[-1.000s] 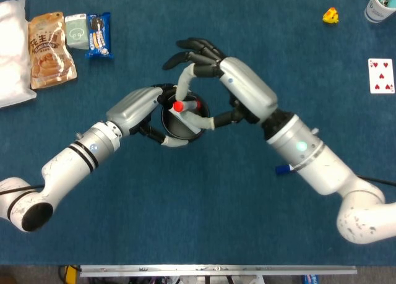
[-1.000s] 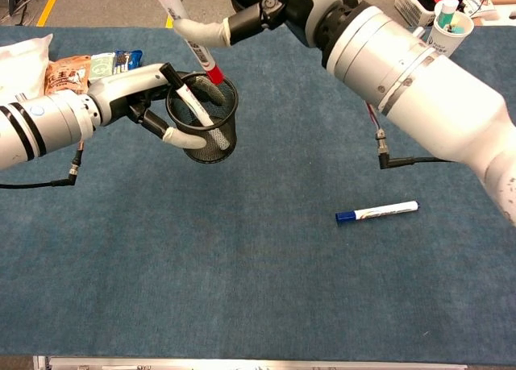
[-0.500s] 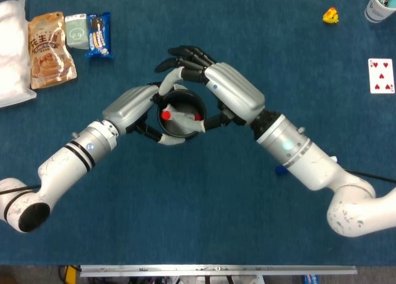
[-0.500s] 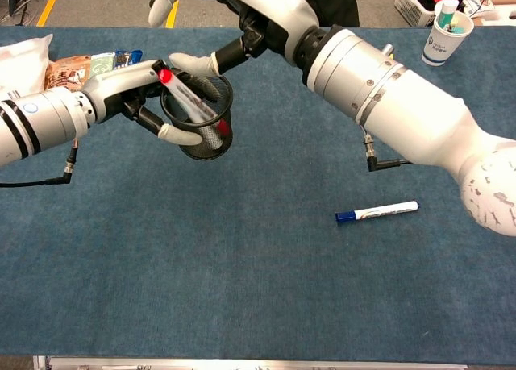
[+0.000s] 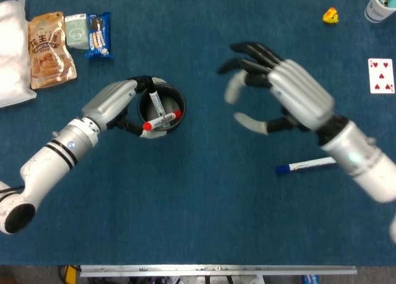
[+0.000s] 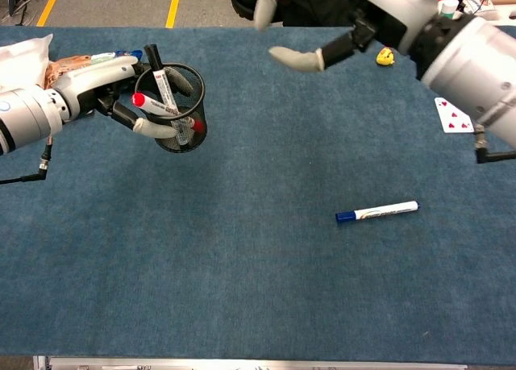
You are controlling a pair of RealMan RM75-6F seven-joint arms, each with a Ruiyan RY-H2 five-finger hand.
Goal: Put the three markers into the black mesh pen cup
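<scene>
My left hand (image 5: 117, 104) (image 6: 113, 88) grips the black mesh pen cup (image 5: 162, 108) (image 6: 173, 104) from its left side, lifted and tilted. Inside it stand a black-capped marker (image 5: 153, 100) (image 6: 158, 78) and a red-capped marker (image 5: 159, 119) (image 6: 143, 101). A blue-capped marker (image 5: 305, 166) (image 6: 376, 212) lies flat on the blue cloth to the right. My right hand (image 5: 278, 95) (image 6: 339, 23) hovers open with fingers spread, right of the cup and above the blue marker, holding nothing.
Snack packets (image 5: 49, 46) and a white bag (image 5: 11, 49) lie at the back left. A playing card (image 5: 381, 75) (image 6: 453, 114), a small yellow toy (image 5: 330, 15) (image 6: 385, 57) and a paper cup (image 5: 378, 4) sit at the back right.
The right hand let go of the red marker into the cup and pulled away to the right, now open. The left hand carried the cup leftward.
</scene>
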